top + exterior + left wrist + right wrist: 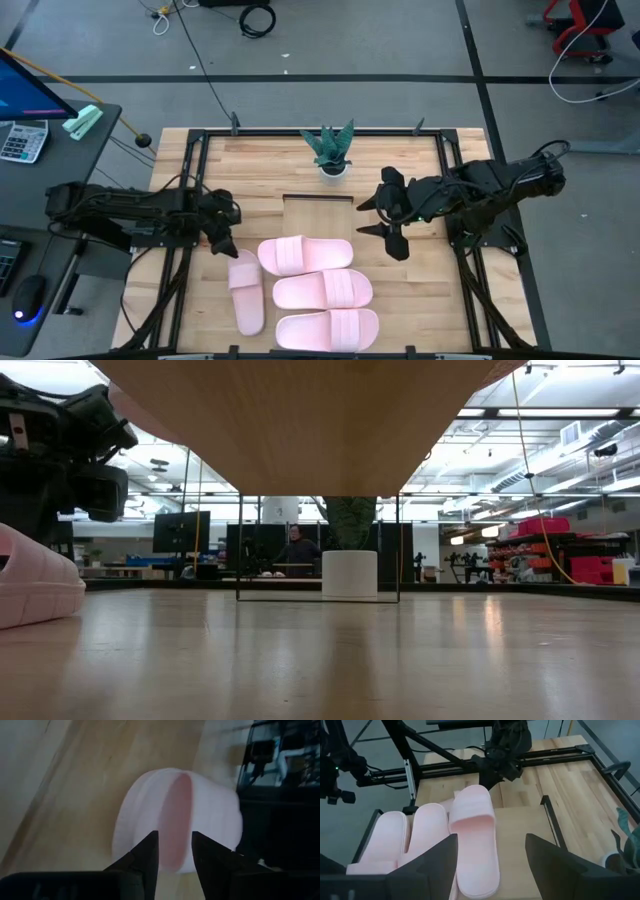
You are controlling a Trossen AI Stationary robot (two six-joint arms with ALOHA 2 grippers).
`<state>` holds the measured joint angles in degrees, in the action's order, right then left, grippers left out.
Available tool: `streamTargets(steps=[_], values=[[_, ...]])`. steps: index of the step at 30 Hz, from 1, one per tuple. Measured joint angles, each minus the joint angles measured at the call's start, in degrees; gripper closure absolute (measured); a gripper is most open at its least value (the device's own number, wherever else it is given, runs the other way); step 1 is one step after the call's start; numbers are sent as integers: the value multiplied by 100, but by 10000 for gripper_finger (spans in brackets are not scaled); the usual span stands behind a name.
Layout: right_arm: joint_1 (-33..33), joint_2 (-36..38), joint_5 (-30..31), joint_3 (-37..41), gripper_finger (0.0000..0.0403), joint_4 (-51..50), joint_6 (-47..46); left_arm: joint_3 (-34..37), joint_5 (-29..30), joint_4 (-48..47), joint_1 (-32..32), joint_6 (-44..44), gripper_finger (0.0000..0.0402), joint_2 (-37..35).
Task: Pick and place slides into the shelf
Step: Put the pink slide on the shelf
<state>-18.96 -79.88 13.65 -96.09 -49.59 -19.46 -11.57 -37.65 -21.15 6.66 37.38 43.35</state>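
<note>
Four pale pink slides show in the high view. One slide (245,290) lies lengthwise on the tabletop at the left, also in the low view (30,585). Three slides (322,290) lie side by side crosswise, the farthest (475,835) on the pale wood shelf (318,205). My left gripper (225,243) hovers just over the lone slide's far end (175,805), fingers a narrow gap apart, touching nothing that I can see. My right gripper (368,218) hangs part open right of the shelf, facing the three slides.
A potted plant (330,160) stands at the far middle of the table, behind the shelf. Black frame rails (190,190) run along both table sides. The shelf board (300,410) spans overhead in the low view. A person (297,545) sits far behind the table.
</note>
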Motion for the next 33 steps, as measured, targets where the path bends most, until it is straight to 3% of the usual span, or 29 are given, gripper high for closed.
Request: streamTargets(steps=[7,18,24,30,33], values=[[0,-2,3,0,166,-2,-188,0,225,125,-2,-281,259,511],[4,-2,4,0,166,-12,-348,-291,-34,280,12,-67,235,529],[7,-2,2,0,166,-17,-309,-793,807,-908,306,-897,234,539],[9,-2,2,0,166,-22,-247,-696,1389,-981,485,-597,234,704],[9,-2,2,0,166,-26,-253,-608,1206,-941,462,-505,234,1000]])
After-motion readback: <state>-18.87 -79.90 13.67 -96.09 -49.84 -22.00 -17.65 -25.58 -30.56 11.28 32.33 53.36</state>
